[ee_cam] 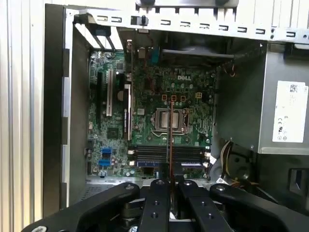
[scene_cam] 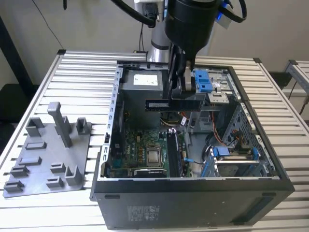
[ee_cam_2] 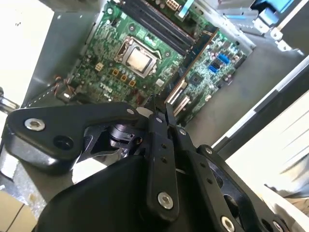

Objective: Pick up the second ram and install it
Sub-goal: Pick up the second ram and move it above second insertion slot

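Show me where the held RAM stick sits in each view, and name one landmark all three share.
Exterior view: the second ram lies level in the gripper, above the open case.
First wrist view: an edge-on thin line running from the gripper across the CPU socket.
Second wrist view: an edge-on strip slanting from the gripper, beside that socket.
Shared landmark: the CPU socket.

A grey fixture plate [scene_cam: 48, 154] lies beside the open computer case [scene_cam: 193, 205] on a slatted table [scene_cam: 82, 67].
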Tool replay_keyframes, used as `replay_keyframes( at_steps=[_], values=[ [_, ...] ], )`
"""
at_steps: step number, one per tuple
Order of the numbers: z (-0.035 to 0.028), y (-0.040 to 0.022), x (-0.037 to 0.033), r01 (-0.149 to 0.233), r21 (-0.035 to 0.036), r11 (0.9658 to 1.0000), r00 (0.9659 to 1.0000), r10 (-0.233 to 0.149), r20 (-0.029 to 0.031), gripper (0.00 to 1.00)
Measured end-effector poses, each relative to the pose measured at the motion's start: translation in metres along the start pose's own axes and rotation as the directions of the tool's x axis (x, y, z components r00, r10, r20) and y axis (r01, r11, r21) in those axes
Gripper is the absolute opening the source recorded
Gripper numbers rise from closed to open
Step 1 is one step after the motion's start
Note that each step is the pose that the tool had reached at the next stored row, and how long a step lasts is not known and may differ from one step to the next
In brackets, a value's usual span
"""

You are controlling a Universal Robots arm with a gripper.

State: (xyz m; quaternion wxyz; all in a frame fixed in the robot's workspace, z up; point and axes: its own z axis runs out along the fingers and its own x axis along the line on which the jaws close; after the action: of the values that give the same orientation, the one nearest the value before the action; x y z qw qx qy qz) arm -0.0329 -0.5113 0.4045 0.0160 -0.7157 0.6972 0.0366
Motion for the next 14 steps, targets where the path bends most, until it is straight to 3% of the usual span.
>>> replay_keyframes(
  at_steps=[8,11,14],
  values=[
    [-0.0007,-0.0258,0.0007,-0.001,0.0001,1.0,1.0,0.001,0.0001,0.14],
    [-0.0008,-0.0301,0.0007,-0.008,0.0007,1.0,1.0,0.008,0.0004,0.14],
    [-0.0008,-0.0303,0.0007,-0.01,0.0008,1.0,1.0,0.01,0.0004,0.14]
  ],
)
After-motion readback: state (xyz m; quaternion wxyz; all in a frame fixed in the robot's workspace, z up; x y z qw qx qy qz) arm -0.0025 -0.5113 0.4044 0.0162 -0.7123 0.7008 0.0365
